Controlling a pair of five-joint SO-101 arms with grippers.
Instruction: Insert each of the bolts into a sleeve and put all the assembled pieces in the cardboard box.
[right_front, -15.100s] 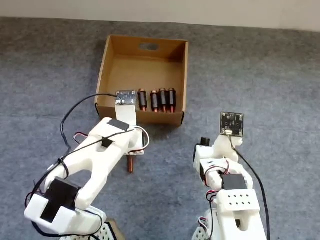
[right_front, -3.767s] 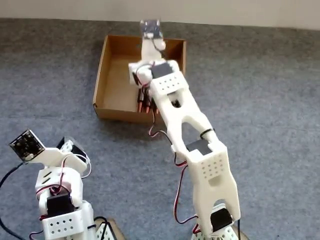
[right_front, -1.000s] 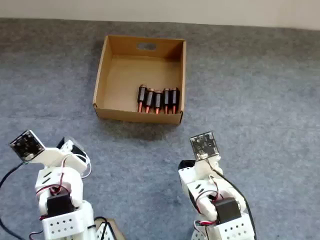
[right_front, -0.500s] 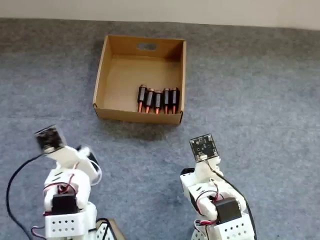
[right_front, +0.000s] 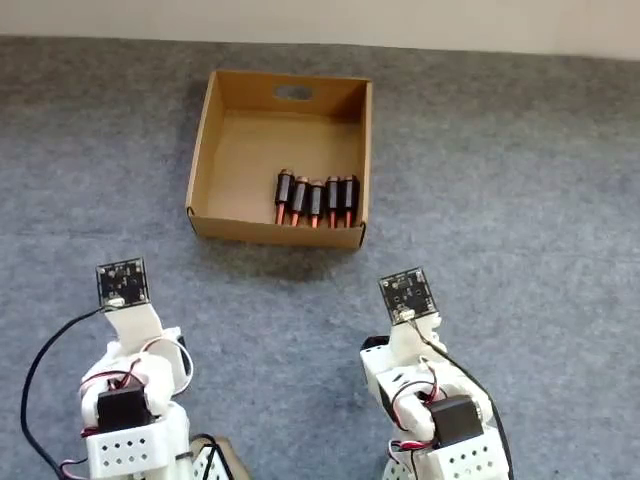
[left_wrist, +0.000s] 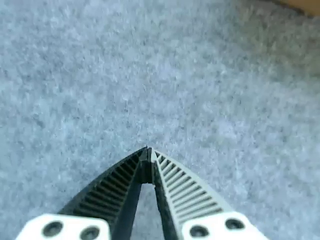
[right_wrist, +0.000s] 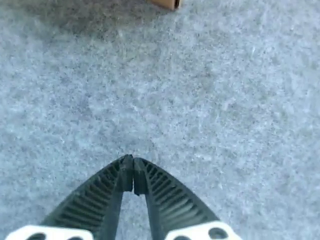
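The cardboard box (right_front: 225, 150) stands open at the middle back of the grey carpet. Several bolt-and-sleeve pieces (right_front: 315, 200), black with copper ends, lie side by side against its near right wall. Both arms are folded back at the near edge, well short of the box. My left gripper (left_wrist: 148, 151) is shut with nothing in it, tips over bare carpet. My right gripper (right_wrist: 129, 160) is shut and empty too, over bare carpet, with a corner of the box (right_wrist: 167, 4) just showing beyond it.
Grey carpet (right_front: 520, 200) covers the whole table around the box. The left arm's base (right_front: 130, 420) sits at the near left and the right arm's base (right_front: 440, 420) at the near right. A pale wall strip (right_front: 320, 20) runs along the back.
The right arm has drawn back out of the box, leaving one more piece in the row, and folded at the near right. In the last half second the left arm's wrist swung toward the box.
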